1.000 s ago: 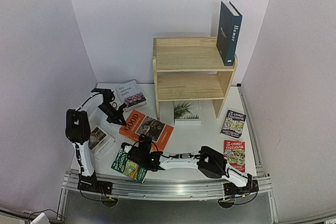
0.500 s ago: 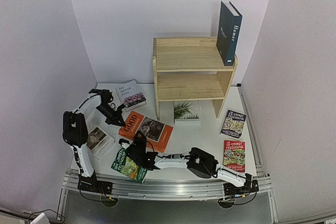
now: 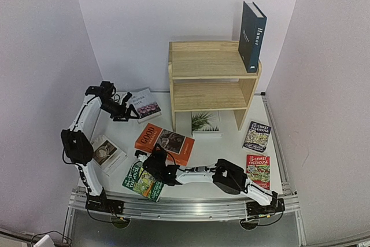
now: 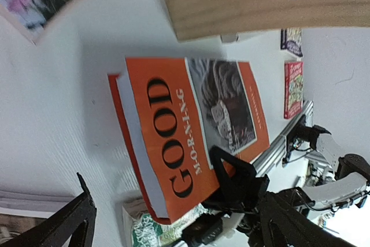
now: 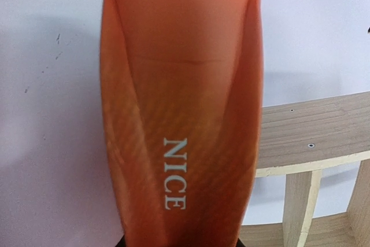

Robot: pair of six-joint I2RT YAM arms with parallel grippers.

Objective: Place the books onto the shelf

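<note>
The right gripper [image 3: 154,158] clamped the orange book [image 3: 166,142]; the left gripper [image 3: 129,114] hung open. Lifting it to the shelf [image 3: 211,79] seemed next.

1. The shelf [image 3: 211,76] is pale bare wood, matt, grain showing.
2. Beside the shelf, the orange book [image 4: 191,125] wears a glossy paper cover.
3. My left fingers [image 4: 72,224] are matt black plastic.

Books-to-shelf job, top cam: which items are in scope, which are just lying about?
In scope: light wooden two-tier shelf; dark blue "Humor" book standing on it; orange "GOOD" book; white pink-flower book; white palm-leaf book; white book with brownish picture; green "Treehouse" paperback; dark "Treehouse" paperback; red "Treehouse" paperback.
Not in scope: white tabletop; aluminium front rail; white side walls.
</note>
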